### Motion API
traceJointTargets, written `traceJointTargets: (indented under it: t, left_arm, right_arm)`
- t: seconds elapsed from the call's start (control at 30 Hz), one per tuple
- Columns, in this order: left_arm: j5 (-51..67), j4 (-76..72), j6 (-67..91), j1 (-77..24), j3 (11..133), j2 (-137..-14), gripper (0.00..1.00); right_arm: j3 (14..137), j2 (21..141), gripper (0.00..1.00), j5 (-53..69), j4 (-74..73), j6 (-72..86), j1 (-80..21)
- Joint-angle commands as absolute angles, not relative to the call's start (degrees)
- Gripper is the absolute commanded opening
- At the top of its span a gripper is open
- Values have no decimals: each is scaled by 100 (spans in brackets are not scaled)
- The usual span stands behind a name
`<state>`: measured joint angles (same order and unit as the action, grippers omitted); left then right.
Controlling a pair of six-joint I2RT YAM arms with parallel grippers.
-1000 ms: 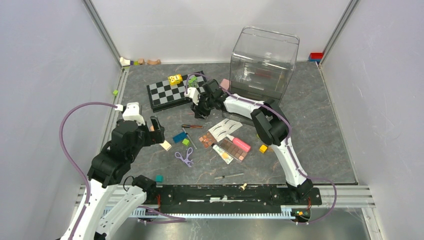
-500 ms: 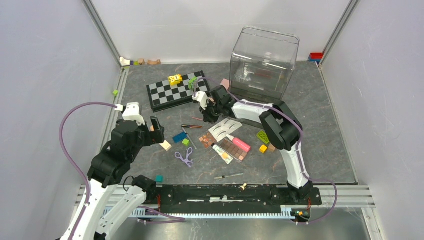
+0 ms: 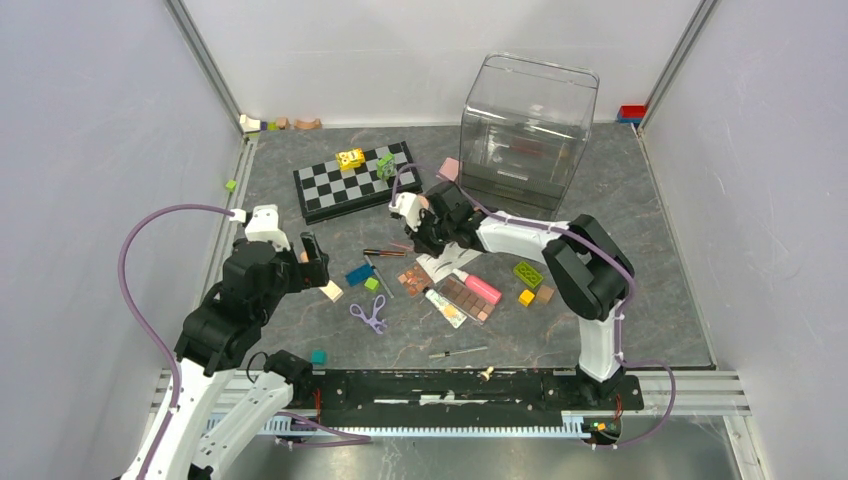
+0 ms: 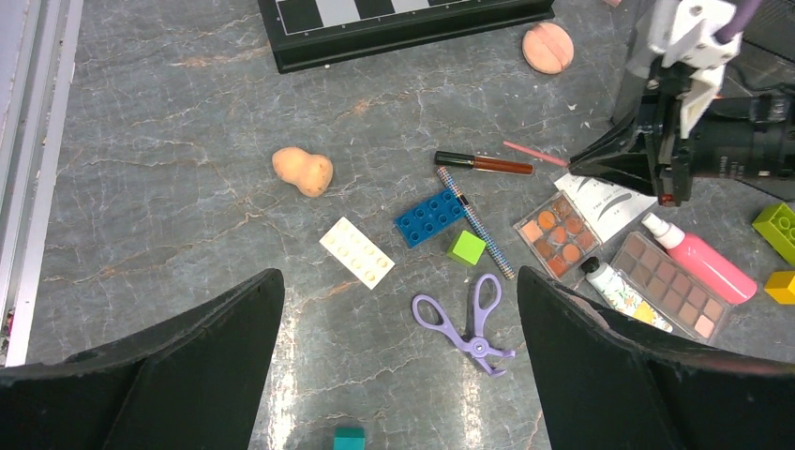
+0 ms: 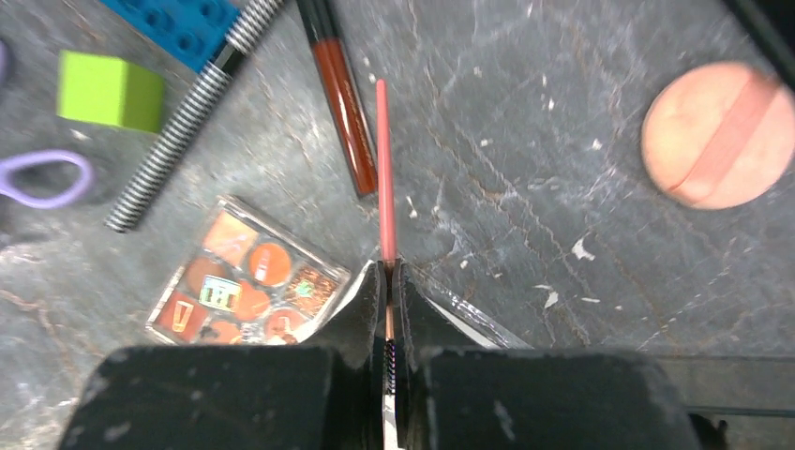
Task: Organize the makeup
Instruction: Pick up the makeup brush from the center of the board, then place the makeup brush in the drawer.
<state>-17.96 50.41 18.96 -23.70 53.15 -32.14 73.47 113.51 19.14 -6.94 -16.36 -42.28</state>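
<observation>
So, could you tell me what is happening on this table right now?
The right gripper is shut on one end of a thin pink stick, low over the table beside the small orange palette. The left gripper hangs open, holding nothing. The pink tube and purple curler lie among toy blocks.

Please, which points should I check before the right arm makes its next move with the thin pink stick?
1. The right pincer is shut on the thin pink stick: ok.
2. Grip near the stick's middle: not ok, most of it juts ahead of the tips.
3. Stick apart from the dark red gloss tube: cannot tell, they lie very close.
4. Stick lifted off the grey marbled table: cannot tell.
5. The left pincer is open, holds nothing and is away from the stick: ok.
</observation>
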Motion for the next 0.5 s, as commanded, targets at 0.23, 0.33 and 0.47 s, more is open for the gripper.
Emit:
traceJointTargets:
  t: [0.23,0.33,0.47]
  left_arm:
    - [-1927,4825,1930,-2343,5309,-3123,100]
    - [-1908,4819,1934,-2346,5309,-3156,100]
    - [-1864,4817,1912,-2338,5318,-3191,100]
  right_arm:
    - [7365,10313,0,1179,-305,-1826,-4421]
    - [7128,10065,0,889,-524,-2353,-4336]
    - [6813,9762,0,1053,-798,-2700,-3932]
